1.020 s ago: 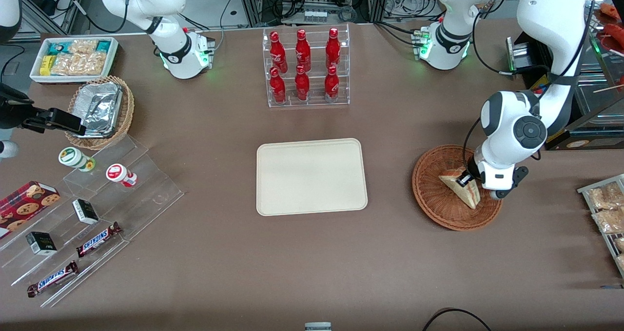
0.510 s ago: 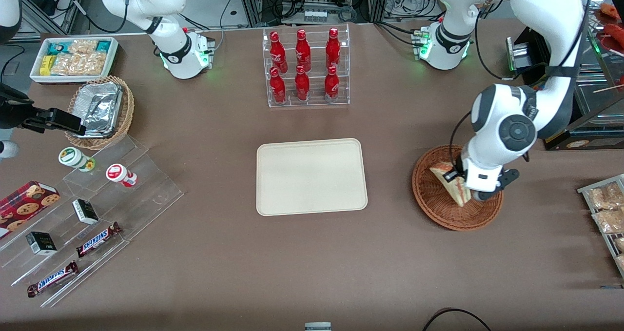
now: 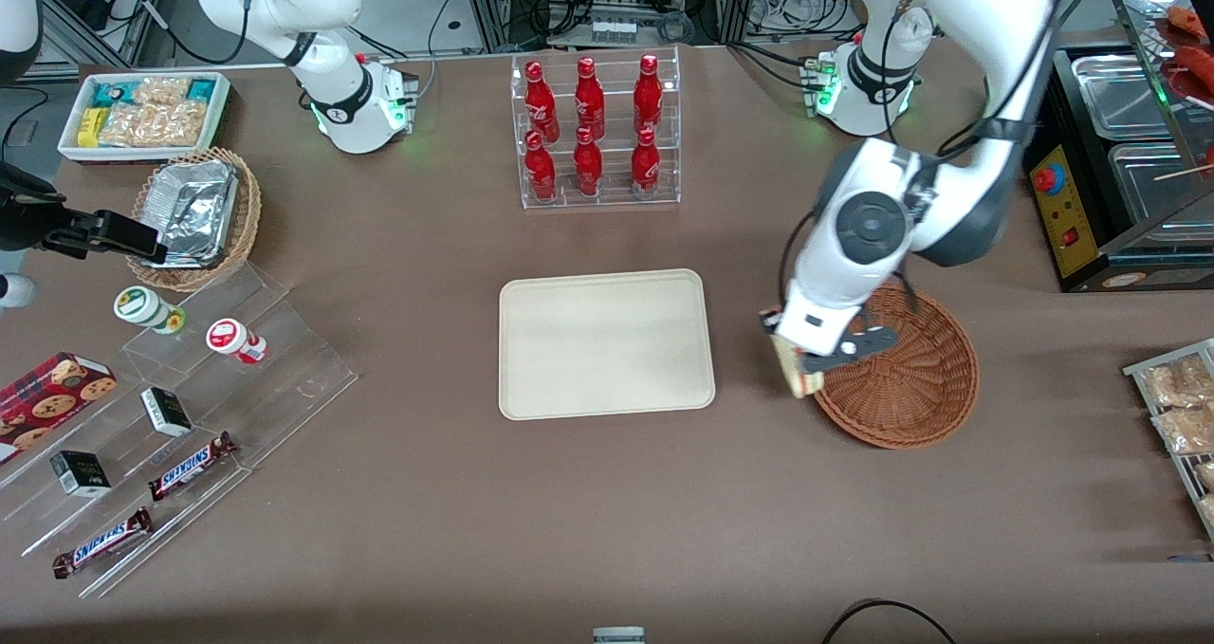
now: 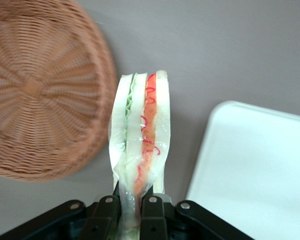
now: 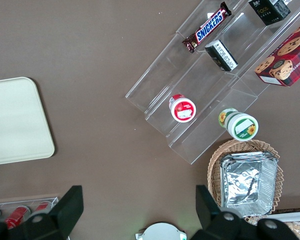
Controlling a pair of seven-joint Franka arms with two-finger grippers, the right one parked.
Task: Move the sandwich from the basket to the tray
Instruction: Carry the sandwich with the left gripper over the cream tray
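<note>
The gripper (image 4: 130, 207) holds the sandwich (image 4: 140, 145) by one thin end, jaws clamped, between basket (image 3: 910, 378) and tray (image 3: 607, 340); the slick wrap could probably slip free.

The working arm is glossy white with dark grey joint bands and a round grey cap — black cables loop along it. Its base glows green. The gripper (image 3: 806, 364) (image 4: 131, 210) is black, with small silver screws.
</note>
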